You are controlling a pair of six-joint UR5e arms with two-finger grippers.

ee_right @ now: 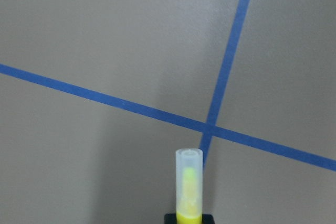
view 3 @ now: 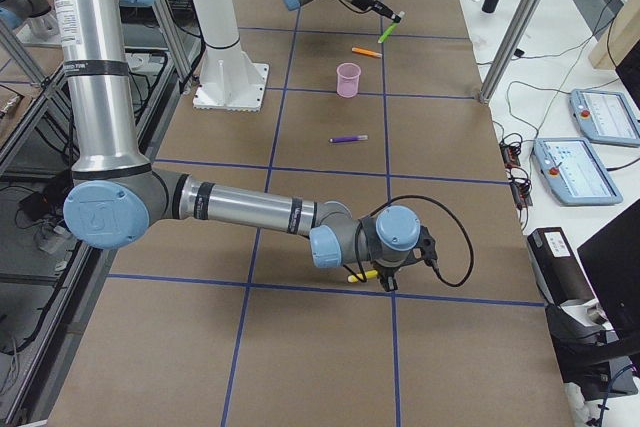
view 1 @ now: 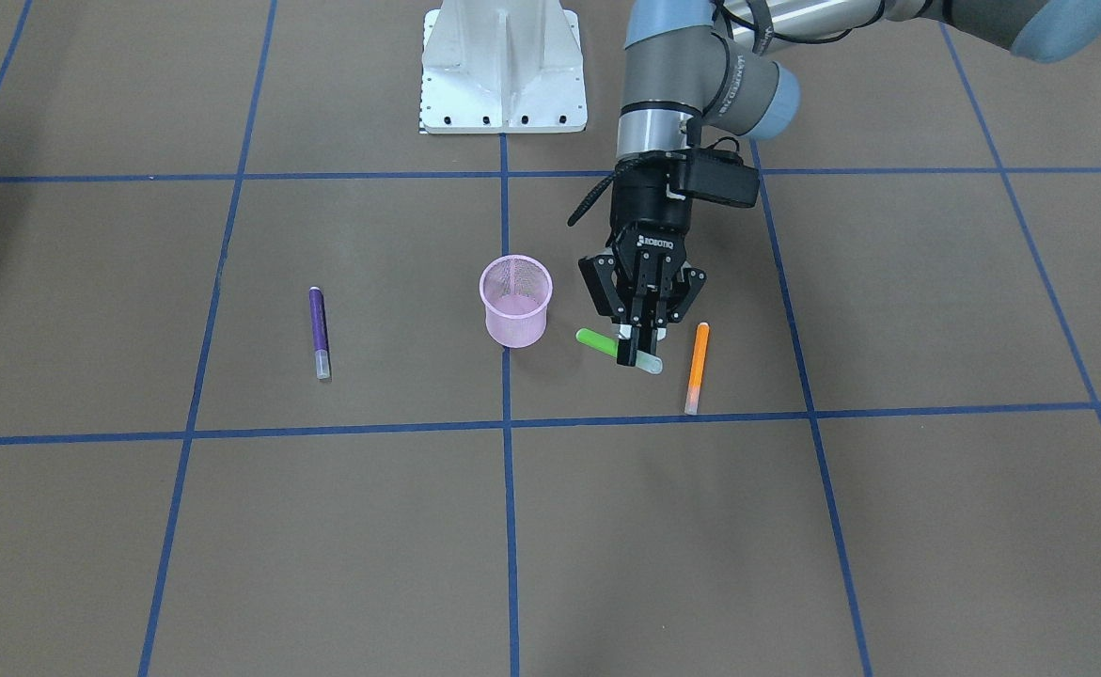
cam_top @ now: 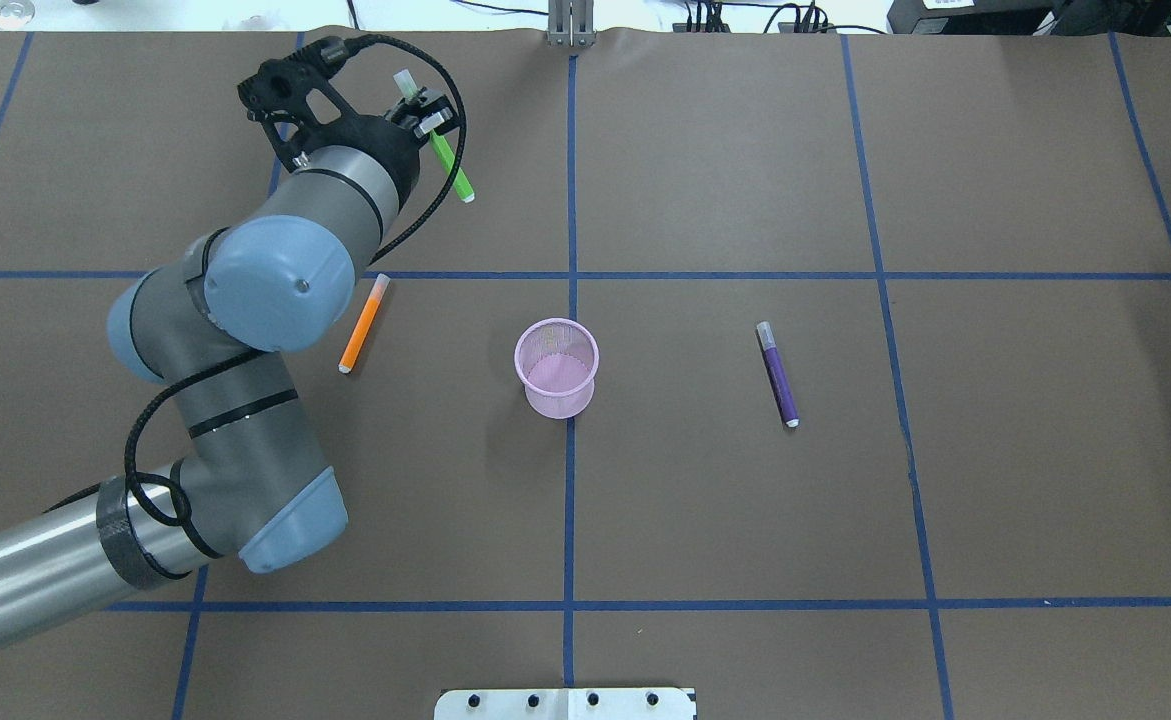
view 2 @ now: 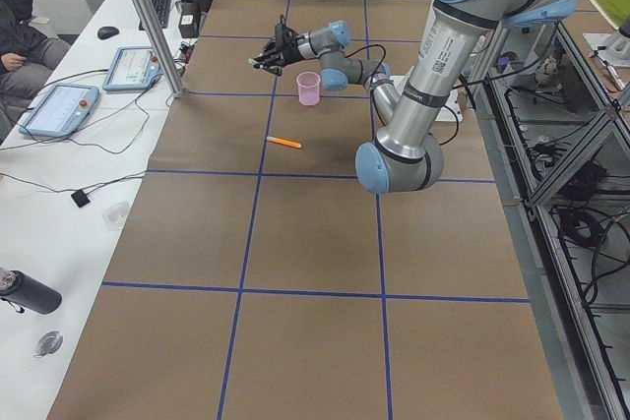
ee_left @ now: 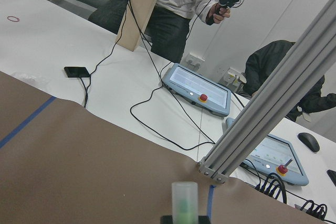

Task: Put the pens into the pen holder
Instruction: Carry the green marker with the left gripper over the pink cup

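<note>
Progress: nothing collected yet (a judgement from how things lie); four pens left to deposit.

Receptacle: pen holder [cam_top: 560, 398], small round pink wire-mesh cup, upright near the middle of the table [cam_top: 995, 500], apparently empty.

Item 1: bright green pen [view 1: 595, 340], short, marker-like, pale translucent cap. Pinched crosswise in the left gripper [view 1: 639, 353], fingers narrow on its barrel. Raised above the table to the holder's side, not yet over its mouth.

Item 2: orange pen [cam_top: 363, 323], same pattern. Flat on the table on the robot's left of the holder, untouched.

Item 3: purple pen [cam_top: 777, 373], same pattern. Flat on the robot's right of the holder, well apart from it.

Item 4: yellow pen [ee_right: 189, 187], clear cap. Clasped in the right gripper [ee_right: 189, 219], low over the table, far from the holder towards the robot's right end.

Markings: "ROBOTIQ" in white on the left gripper's body; no other writing legible.
</note>
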